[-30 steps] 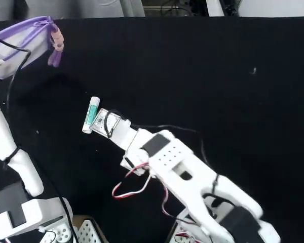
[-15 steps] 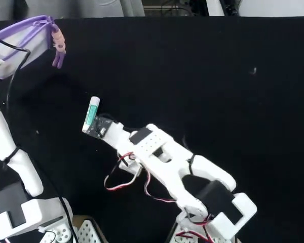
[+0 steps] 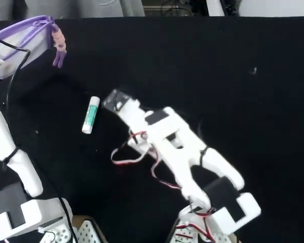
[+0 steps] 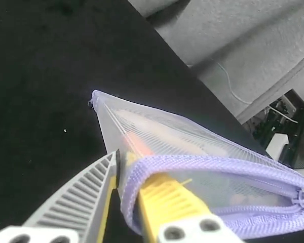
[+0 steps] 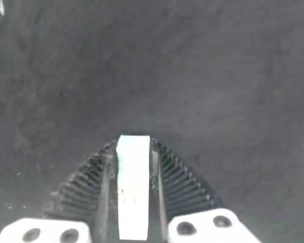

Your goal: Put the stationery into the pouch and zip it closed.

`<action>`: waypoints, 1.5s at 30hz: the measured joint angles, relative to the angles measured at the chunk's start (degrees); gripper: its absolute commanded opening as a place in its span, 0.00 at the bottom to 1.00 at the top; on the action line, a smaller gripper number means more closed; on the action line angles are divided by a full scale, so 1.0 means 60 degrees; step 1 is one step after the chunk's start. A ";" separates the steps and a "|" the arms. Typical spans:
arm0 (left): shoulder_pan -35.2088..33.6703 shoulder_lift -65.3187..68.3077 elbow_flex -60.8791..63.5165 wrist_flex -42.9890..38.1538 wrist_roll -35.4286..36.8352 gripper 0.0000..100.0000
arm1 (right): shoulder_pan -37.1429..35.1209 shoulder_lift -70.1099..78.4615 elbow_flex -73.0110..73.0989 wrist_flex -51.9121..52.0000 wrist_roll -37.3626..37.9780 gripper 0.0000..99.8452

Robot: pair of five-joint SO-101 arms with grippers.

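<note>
Fingers on both grippers are closed, each on sth. The matt black table is taken first. Over its far-left corner the translucent mesh pouch w/ purple zip band is held up by the L gripper, which is clamped on the rim. Whether the mouth gapes wide enough can't be told. The white-and-green glue stick is seen lying flat on the table, just beside the R gripper and well apart from the pouch. Smallest is a white rectangular block, prob. an eraser, pinched between the R fingers. The step in hand is judged to be carrying this block to the pouch. Next, a lift and a swing toward the far-left corner are called for, w/ the block lined up over the mouth before release. The glue stick is left for after, then the zip.
</note>
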 measured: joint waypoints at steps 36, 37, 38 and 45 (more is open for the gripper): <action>0.5846 0.0000 0.0132 0.2110 0.0000 0.03 | 0.0806 -0.9421 -0.1832 -0.3136 -0.3560 0.01; 0.5919 0.0000 0.0132 0.2139 0.0000 0.03 | 0.0806 -0.9597 -0.1260 -0.3707 -0.3722 0.01; 0.5934 0.0000 0.0132 0.2139 0.0000 0.03 | 0.0806 -0.9758 -0.0659 -0.4366 -0.3868 0.01; 0.5949 0.0000 0.0132 0.2154 0.0000 0.03 | 0.0806 -1.0432 0.3604 -0.9538 -0.4176 0.01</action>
